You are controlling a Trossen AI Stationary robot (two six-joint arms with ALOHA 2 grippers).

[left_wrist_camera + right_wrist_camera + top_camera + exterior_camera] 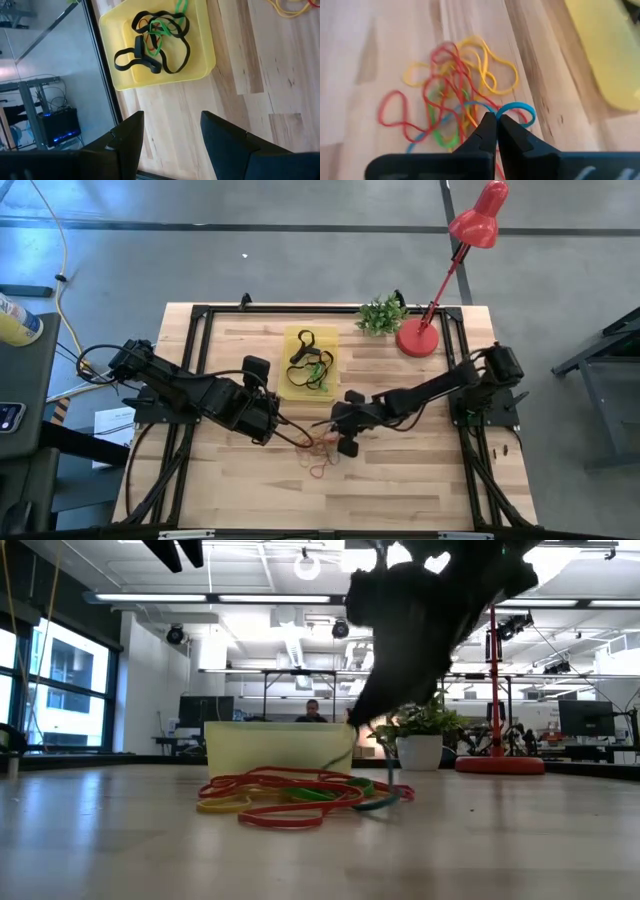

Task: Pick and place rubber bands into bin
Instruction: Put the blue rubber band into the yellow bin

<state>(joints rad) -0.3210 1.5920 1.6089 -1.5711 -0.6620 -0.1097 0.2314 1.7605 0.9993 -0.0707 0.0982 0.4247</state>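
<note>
Nearest the table's front edge, a tangle of loose rubber bands (455,100) lies on the wood, in front of the yellow bin (311,362). The right gripper (493,131) sits at that tangle, its fingers pressed together on a blue band (517,111). Beside the bin, the left gripper (172,135) hangs with fingers apart, holding nothing. Farther back, black and green bands (160,37) lie inside the bin.

My two arms are matte black, chunky jointed links with black cables looping off them, mounted on black frames either side of the yellow bin (311,363). Each wrist ends in two dark, tapered, smooth-faced fingers.
</note>
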